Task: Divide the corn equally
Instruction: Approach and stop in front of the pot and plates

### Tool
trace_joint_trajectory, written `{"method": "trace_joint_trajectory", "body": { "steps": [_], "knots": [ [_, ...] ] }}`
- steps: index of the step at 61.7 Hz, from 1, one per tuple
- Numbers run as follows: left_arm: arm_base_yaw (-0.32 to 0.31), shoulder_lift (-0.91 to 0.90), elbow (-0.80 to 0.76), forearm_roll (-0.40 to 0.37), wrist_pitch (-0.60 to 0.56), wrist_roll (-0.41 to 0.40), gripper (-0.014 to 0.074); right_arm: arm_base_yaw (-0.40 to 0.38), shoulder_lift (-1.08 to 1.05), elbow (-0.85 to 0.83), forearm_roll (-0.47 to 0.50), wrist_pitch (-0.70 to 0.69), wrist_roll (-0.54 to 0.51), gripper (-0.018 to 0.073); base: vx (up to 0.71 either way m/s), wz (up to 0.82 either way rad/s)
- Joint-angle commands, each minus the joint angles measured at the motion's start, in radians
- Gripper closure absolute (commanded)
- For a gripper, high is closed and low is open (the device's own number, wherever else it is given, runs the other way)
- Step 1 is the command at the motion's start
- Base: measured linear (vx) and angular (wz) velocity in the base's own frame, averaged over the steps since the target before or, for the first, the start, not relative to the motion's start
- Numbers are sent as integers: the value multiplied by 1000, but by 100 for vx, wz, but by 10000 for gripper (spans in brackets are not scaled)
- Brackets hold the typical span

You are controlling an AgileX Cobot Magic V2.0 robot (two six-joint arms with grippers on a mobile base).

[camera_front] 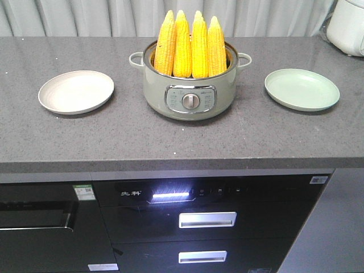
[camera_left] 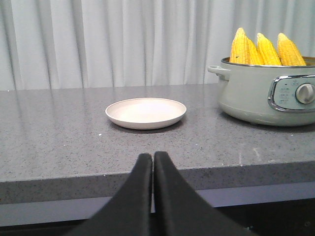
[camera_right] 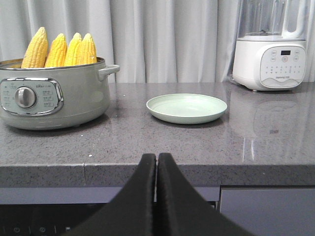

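1. Four cobs of corn (camera_front: 190,45) are standing upright, tips up, packed side by side in the pot (camera_front: 154,91) at mid-bench. Their lower halves are sitting hidden below the rim.
2. Handling, as a judgement: each cob is looking stiff and fairly heavy for its size, w/ a rounded, bumpy, prob. damp surface likely to be slipping under smooth pads. A hard squeeze is risking bruised kernels.
3. Best hold, prob.: the exposed upper body just below the taper, jaws closing across the width. The pointed tip is narrowing too fast to trust. The outer cobs are offering most room; the inner two are touching neighbours on both sides.
4. A beige plate (camera_front: 75,91) is lying to the pot's left and a green plate (camera_front: 302,89) to its right, both w/ nothing on them. Two cobs apiece is looking like the fair split; none is moved yet.
5. The left tool (camera_left: 153,156) is hanging off the front edge of the bench (camera_front: 170,142), facing the beige plate, fingers pressed together & gripping nothing. The right tool (camera_right: 157,157) is doing likewise opposite the green plate, also closed & empty.
6. A white blender (camera_right: 269,54) is standing at the bench's far right, apart from the green plate.
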Motion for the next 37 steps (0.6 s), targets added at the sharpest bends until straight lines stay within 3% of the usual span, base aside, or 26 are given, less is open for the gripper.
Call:
{"method": "trace_joint_trajectory", "body": {
  "steps": [1, 37],
  "knots": [
    [-1, -17, 15, -1, -77, -9, 603, -5, -1, 7, -8, -74, -10, 562, 14, 0],
    [-1, -17, 15, -1, -77, -9, 603, -5, -1, 7, -8, -74, -10, 562, 14, 0]
  ]
}}
